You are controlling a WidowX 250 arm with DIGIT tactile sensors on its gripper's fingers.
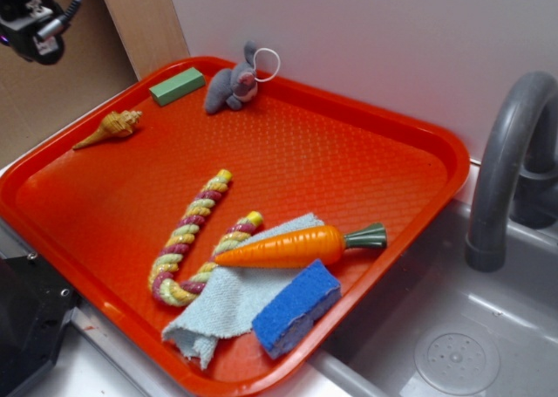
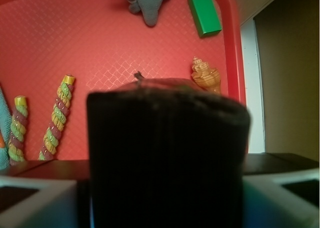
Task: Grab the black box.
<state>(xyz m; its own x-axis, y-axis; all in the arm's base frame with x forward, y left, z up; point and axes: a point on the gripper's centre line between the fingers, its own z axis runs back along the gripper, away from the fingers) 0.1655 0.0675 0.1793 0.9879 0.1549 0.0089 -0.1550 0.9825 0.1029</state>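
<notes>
In the wrist view the black box [image 2: 167, 138] fills the middle of the frame, a matte dark block sitting between my two grey fingers [image 2: 35, 203]. My gripper [image 2: 165, 198] is shut on it. In the exterior view my gripper [image 1: 35, 32] hangs high at the top left, above and outside the far left corner of the red tray [image 1: 410, 126]. The box cannot be told apart from the dark gripper there.
On the tray lie a green block [image 1: 176, 86], a grey plush rabbit [image 1: 231, 85], a seashell [image 1: 112, 126], a striped rope toy [image 1: 196, 231], a carrot [image 1: 288, 246], a light blue cloth [image 1: 231, 297] and a blue sponge [image 1: 296, 307]. A grey faucet [image 1: 506, 170] and sink stand at the right.
</notes>
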